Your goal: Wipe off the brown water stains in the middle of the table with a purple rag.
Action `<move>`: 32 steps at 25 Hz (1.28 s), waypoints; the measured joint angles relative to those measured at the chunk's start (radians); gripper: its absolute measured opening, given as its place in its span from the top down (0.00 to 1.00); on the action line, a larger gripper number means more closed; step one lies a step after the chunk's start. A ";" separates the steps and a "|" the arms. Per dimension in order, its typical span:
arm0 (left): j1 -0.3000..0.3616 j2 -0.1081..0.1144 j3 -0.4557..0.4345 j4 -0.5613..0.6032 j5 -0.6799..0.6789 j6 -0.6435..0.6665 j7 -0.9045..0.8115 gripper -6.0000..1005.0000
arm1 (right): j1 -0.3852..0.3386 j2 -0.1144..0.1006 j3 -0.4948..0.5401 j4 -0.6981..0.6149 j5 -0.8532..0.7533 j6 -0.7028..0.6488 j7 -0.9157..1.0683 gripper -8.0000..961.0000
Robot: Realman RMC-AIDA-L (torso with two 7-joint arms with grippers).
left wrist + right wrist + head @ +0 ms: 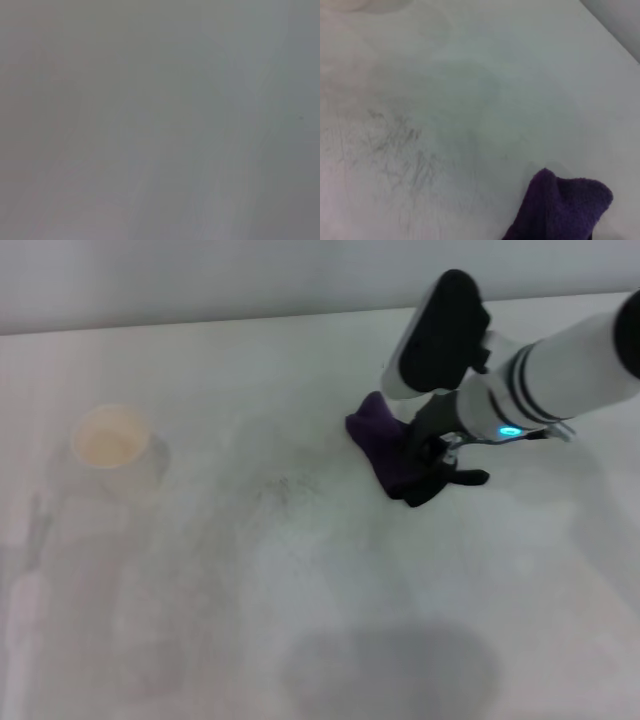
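The purple rag (385,445) lies bunched on the white table (300,620), right of the middle. My right gripper (428,462) comes down from the right and is opening at the rag's right side, letting go of it. A short black tail sticks out to the right of the fingers. The right wrist view shows the rag (565,210) close up on the table. No tan-brown stain shows in any view; only faint grey scuff marks (290,487) lie left of the rag, also in the right wrist view (395,145). My left gripper is out of view.
A pale cup with a tan inside (110,438) stands at the left of the table. The table's far edge meets a grey wall (200,280). The left wrist view shows only a plain grey surface.
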 joint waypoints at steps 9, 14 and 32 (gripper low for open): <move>-0.005 0.000 0.000 0.000 0.000 0.002 0.000 0.11 | -0.152 -0.002 0.060 -0.189 -0.111 0.077 0.004 0.78; -0.010 0.000 0.000 0.000 0.000 0.002 0.000 0.11 | -0.143 0.000 0.056 -0.188 -0.113 0.131 -0.001 0.76; -0.016 0.000 -0.003 0.000 0.000 0.004 0.000 0.11 | -0.182 -0.002 0.496 -0.089 0.504 0.111 -0.360 0.62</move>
